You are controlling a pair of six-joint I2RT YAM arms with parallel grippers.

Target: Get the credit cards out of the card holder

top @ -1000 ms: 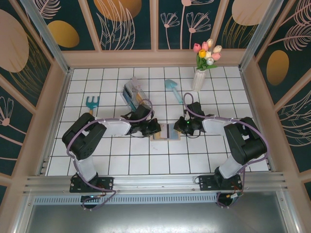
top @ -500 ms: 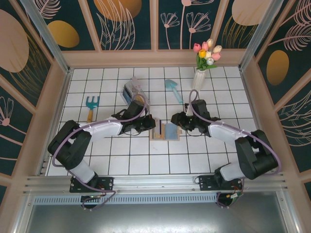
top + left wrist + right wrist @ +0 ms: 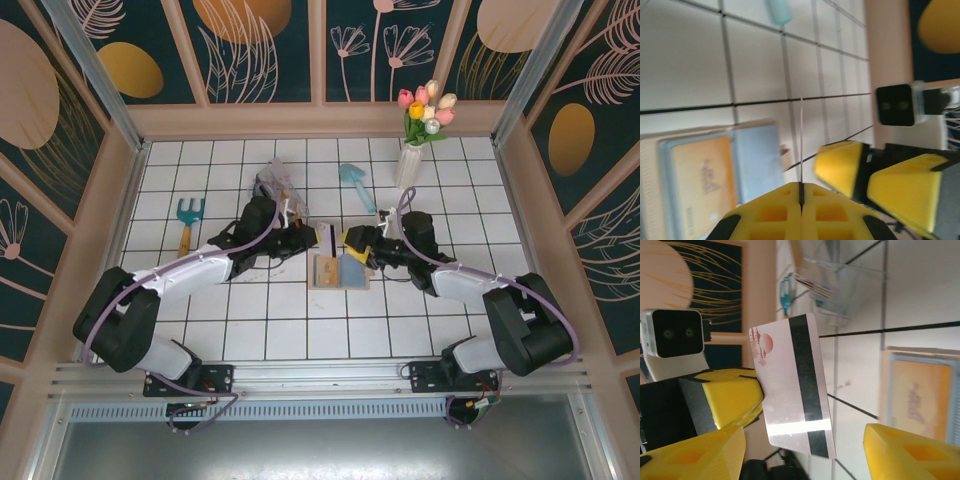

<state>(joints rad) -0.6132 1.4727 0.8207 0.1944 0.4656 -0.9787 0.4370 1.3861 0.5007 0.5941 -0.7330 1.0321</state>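
Note:
The white credit card (image 3: 795, 385) with a black stripe stands upright above the tiles, and my left gripper (image 3: 801, 186) is shut on its edge. From above, the card (image 3: 328, 238) hangs between the left gripper (image 3: 314, 238) and the right gripper (image 3: 353, 240). My right gripper (image 3: 805, 460) is open, its fingers on either side of the card without touching it. The card holder (image 3: 340, 271) lies open and flat on the tiles just in front of both grippers. An orange card face (image 3: 702, 180) sits in its blue-grey pocket.
A clear acrylic rack (image 3: 275, 190) stands behind the left gripper. A teal trowel (image 3: 355, 183) and a vase of tulips (image 3: 412, 160) are at the back right. A blue hand rake (image 3: 189, 215) lies at the left. Wooden walls ring the tiled floor.
Both grippers have moved up and back from the card holder. The white card came out with them. The right gripper has opened; the left stays shut on the card.

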